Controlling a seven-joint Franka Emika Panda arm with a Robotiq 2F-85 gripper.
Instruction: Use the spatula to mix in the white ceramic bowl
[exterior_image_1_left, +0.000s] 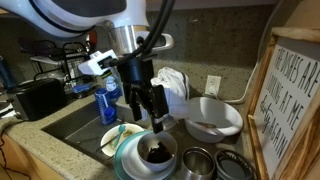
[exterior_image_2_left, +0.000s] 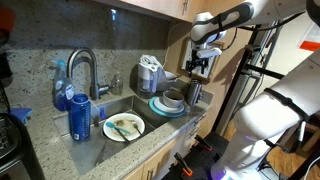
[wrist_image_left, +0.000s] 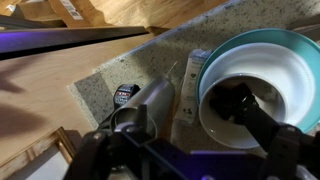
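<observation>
The white ceramic bowl (exterior_image_1_left: 157, 152) stands on a white plate atop a teal one (exterior_image_1_left: 128, 162) by the sink and looks dark inside. It also shows in an exterior view (exterior_image_2_left: 173, 99) and in the wrist view (wrist_image_left: 262, 70). My gripper (exterior_image_1_left: 150, 116) hangs well above the counter near the bowl, also seen in an exterior view (exterior_image_2_left: 195, 78). Its fingers look spread apart, and one dark finger reaches over the bowl's inside in the wrist view (wrist_image_left: 190, 118). A slim pale flat thing, which seems to be a printed packet (wrist_image_left: 192, 75), lies on the counter between the bowl and a metal cup (wrist_image_left: 152, 100).
A wide shallow white bowl (exterior_image_1_left: 212, 118) and a metal cup (exterior_image_1_left: 235, 167) stand beside the bowl. A plate with a teal utensil (exterior_image_1_left: 120, 135) lies in the sink (exterior_image_2_left: 100, 110). A blue bottle (exterior_image_1_left: 108, 100), a faucet (exterior_image_2_left: 85, 70) and a framed sign (exterior_image_1_left: 295, 100) are nearby.
</observation>
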